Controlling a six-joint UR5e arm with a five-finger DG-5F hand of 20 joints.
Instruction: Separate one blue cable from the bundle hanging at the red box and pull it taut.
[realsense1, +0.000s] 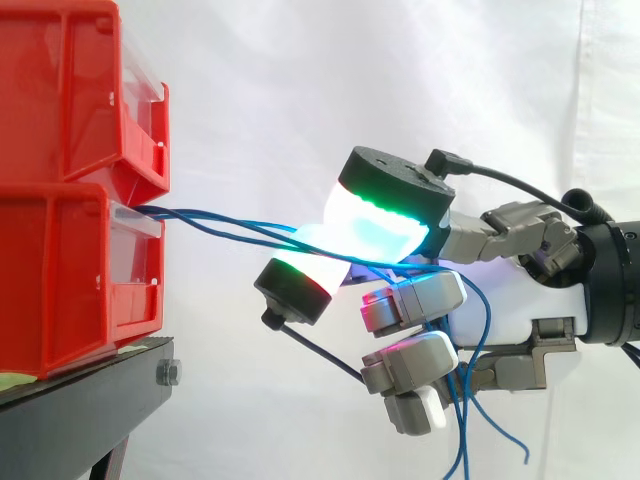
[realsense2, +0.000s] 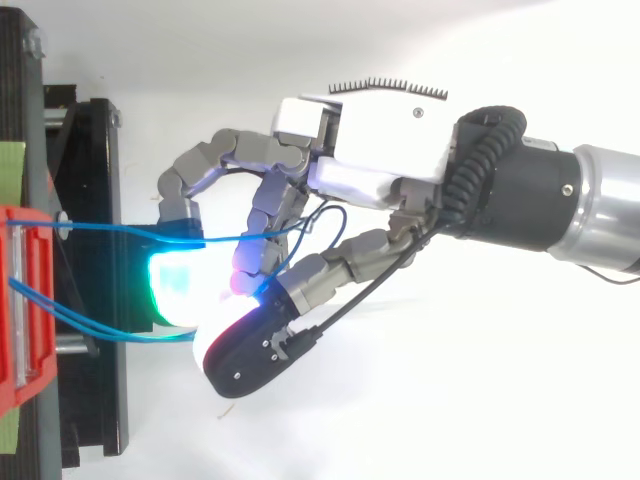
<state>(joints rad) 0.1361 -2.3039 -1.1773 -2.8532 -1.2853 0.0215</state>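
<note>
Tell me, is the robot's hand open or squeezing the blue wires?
Squeezing. The hand pinches the blue cables between its glowing fingertips; the cables come from the red bin.

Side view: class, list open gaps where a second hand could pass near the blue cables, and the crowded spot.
Free: above the blue cables, between the upper red bin and the hand; below them, right of the black stand. Crowded: at the hand, where cables bunch.

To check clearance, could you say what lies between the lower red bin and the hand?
Only blue cables, running bin to hand, in the side view.
</note>
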